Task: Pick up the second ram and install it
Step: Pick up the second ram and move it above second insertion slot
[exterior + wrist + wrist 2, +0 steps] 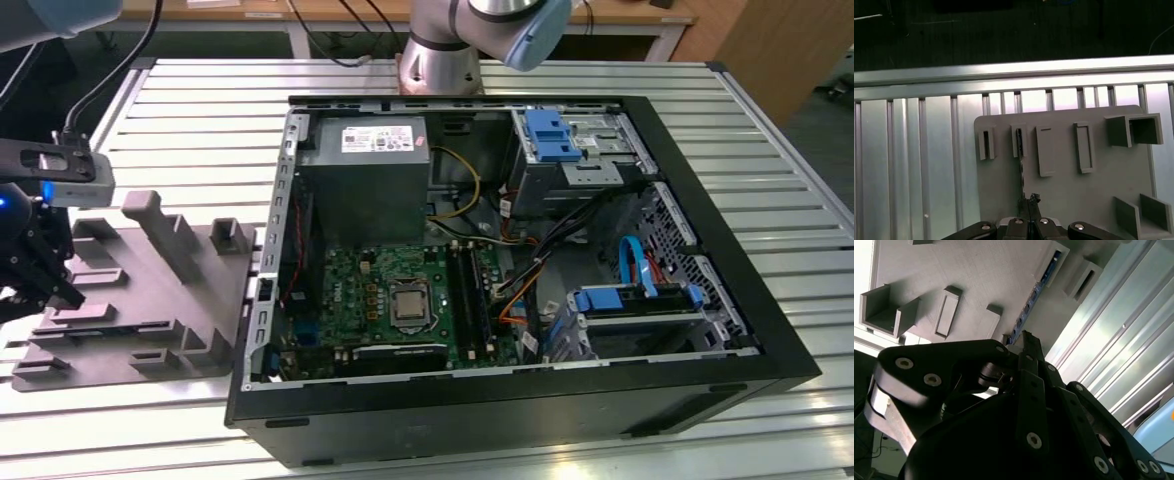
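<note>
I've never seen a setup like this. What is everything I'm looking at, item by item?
table: one, silver slatted metal, under everything
computer case: one, black, open, in the middle of the table
motherboard: one, green, on the case floor
power supply: one, grey, inside the case
drive brackets: two, blue, inside the case towards the exterior view's right
cables: several, black, yellow and orange, inside the case
holder tray: one, grey, on the exterior view's left
second ram: one, dark blue-green, on edge in a tray slot
robot arm: one, silver, beyond the case
gripper: one, black, at the stick's end
</note>
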Tool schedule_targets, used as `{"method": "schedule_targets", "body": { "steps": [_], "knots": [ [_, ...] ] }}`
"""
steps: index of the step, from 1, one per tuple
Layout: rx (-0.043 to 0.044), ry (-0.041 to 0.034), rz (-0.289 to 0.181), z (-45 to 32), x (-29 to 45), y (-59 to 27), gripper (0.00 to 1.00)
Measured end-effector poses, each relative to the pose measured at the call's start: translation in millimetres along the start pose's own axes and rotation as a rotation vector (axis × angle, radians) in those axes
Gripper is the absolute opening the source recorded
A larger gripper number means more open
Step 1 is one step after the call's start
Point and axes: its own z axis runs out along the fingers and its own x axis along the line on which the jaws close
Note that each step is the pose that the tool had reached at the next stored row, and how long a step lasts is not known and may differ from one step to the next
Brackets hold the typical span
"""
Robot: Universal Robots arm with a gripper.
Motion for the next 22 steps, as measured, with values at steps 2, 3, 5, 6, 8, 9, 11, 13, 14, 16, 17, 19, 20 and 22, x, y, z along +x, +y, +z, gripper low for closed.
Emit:
{"method": "schedule_targets", "body": {
  "steps": [2, 3, 5, 6, 8, 9, 11, 13, 14, 16, 17, 19, 20, 22],
  "knots": [
    [-0.0002, 0.0002, -0.001, 0.2, 0.0, 0.0, 0.1],
    [-0.0003, 0.0003, -0.001, 0.2, 0.0, 0.0, 0.1],
    [-0.0001, 0.0001, -0.001, 0.5, 0.0, 0.0, 0.1],
    [0.0002, -0.0001, -0.001, 1.2, 0.0, -0.1, 0.1],
    [0.0, 0.0001, -0.003, 2.6, 0.1, -0.1, 0.1],
    [-0.0002, 0.0003, -0.003, 3.5, 0.1, -0.2, 0.1],
    [-0.0002, 0.0003, -0.005, 5.9, 0.2, -0.3, 0.1],
    [-0.0002, 0.0004, -0.008, 8.4, 0.2, -0.4, 0.1],
    [-0.0002, 0.0004, -0.009, 9.6, 0.3, -0.5, 0.1],
    [-0.0002, 0.0006, -0.012, 11.4, 0.3, -0.5, 0.1],
    [-0.0003, 0.0007, -0.013, 11.9, 0.3, -0.6, 0.1],
    [-0.0005, 0.0009, -0.016, 12.9, 0.5, -0.5, 0.1],
    [-0.0006, 0.001, -0.018, 13.3, 0.6, -0.5, 0.1],
    [-0.0006, 0.0011, -0.023, 14.5, 1.3, -0.6, 0.1]
  ]
}}
